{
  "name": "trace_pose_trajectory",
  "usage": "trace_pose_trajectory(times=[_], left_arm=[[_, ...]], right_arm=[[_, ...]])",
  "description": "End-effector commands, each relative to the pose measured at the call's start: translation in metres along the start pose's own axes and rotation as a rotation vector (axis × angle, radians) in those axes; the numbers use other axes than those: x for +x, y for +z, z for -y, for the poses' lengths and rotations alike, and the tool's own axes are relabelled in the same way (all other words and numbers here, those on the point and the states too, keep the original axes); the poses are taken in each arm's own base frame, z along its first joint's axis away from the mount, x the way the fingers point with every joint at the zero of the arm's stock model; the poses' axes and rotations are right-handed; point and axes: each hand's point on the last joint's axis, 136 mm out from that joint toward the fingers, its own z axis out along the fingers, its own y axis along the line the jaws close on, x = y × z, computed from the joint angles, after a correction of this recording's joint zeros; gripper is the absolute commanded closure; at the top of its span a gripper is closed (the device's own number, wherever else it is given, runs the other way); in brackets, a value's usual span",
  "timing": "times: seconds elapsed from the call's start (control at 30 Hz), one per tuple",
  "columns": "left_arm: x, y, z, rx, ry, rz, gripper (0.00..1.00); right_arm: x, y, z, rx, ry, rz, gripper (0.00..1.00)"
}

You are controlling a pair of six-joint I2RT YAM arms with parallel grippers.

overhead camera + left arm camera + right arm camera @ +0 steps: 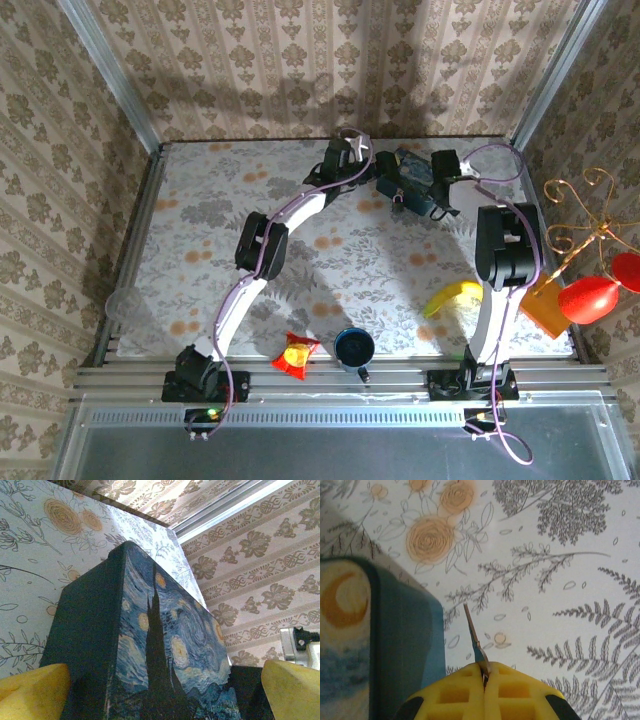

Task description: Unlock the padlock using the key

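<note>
Clenched, my right pincer [484, 674] is gripping the thin metal key [472, 632], blade poking out just beside the blue starry-night tin box [405, 645]. My left pincer [161, 692] is straddling that tin; clamped or loose, I cannot tell. The padlock's place is unclear, so I am judging slow, level probing best.

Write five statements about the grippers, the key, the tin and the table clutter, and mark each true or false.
1. The right gripper is shut on the key. True.
2. The blue tin sits between the open fingers of the left gripper. True.
3. The key's tip is inside the tin. False: it points over the bare table, beside the tin.
4. The banana lies beside the left arm. False: it lies beside the right arm.
5. The blue cup stands against the back wall. False: it stands at the table's near edge.
</note>
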Motion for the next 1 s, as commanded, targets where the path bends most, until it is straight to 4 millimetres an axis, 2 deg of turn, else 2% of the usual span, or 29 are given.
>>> trace_pose_trajectory(times=[0.0, 0.2, 0.4, 0.67, 0.97], left_arm=[[-0.001, 0.004, -0.004, 0.008, -0.006, 0.017, 0.06], [0.003, 0.007, -0.004, 0.026, -0.02, 0.007, 0.19], [0.008, 0.007, 0.013, 0.071, -0.01, -0.004, 0.27], [0.011, -0.002, 0.025, 0.067, 0.045, -0.016, 0.31], [0.018, -0.032, 0.039, 0.077, 0.069, 0.008, 0.32]], right_arm=[[0.003, 0.013, -0.003, -0.002, 0.028, -0.046, 1.0], [-0.001, 0.02, -0.033, -0.141, -0.014, -0.069, 1.0], [0.004, 0.014, -0.062, -0.315, -0.076, -0.086, 1.0], [0.016, 0.007, -0.087, -0.478, -0.122, -0.126, 1.0], [0.04, 0.002, -0.106, -0.548, -0.171, -0.18, 1.0]])
